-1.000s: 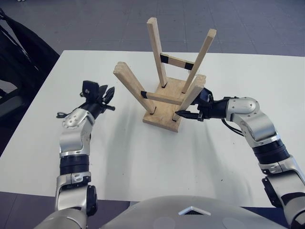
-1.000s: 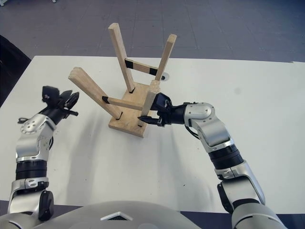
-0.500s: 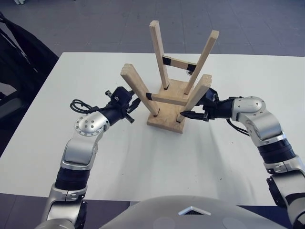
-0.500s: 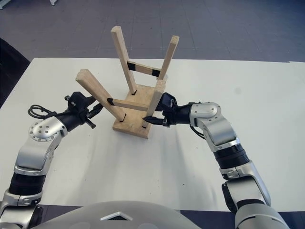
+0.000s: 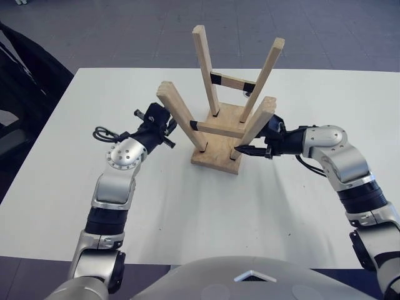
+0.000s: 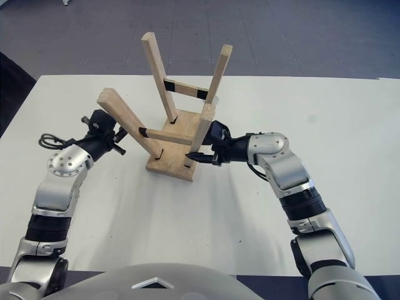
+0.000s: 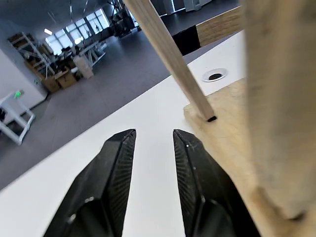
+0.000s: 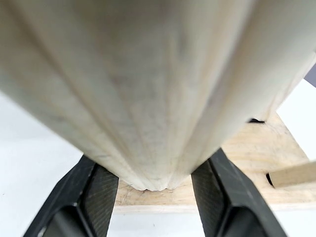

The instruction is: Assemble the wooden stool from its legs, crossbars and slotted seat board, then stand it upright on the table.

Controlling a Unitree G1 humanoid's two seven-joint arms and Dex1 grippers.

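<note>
Moved since a second ago: left claw (image 5: 167, 129), from well out on the left side of the worktop (image 5: 187, 206) to just beside the stool (image 5: 215, 134). Right claw (image 5: 247, 147) unchanged at its leg.

Item 1. Stool, wooden, assembled, standing upside down on the worktop, a little beyond the middle. Seat board (image 5: 215, 153) flat on the surface; four legs pointing up and splaying outward.

Item 2. Legs. Near-left leg (image 5: 178, 115) tilting left towards the left claw; near-right leg (image 5: 256, 122) tilting right; far-left leg (image 5: 205, 65) and far-right leg (image 5: 262, 75) rising highest.

Item 3. Crossbars, black at the ends. Far crossbar (image 5: 232, 81) joining the two far legs; near crossbar (image 5: 215, 128) joining the two near legs, low down.

Item 4. Left claw. Fingers (image 7: 118, 168) parted by a narrow gap, nothing between them; tips close to the lower part of the near-left leg. Contact with the leg cannot be told.

Item 5. Right claw. Closed around the base of the near-right leg, one finger on each side of the wood, just above the seat board.

Item 6. Worktop, white, with a small round hole (image 7: 215, 76) beyond the seat board.
</note>
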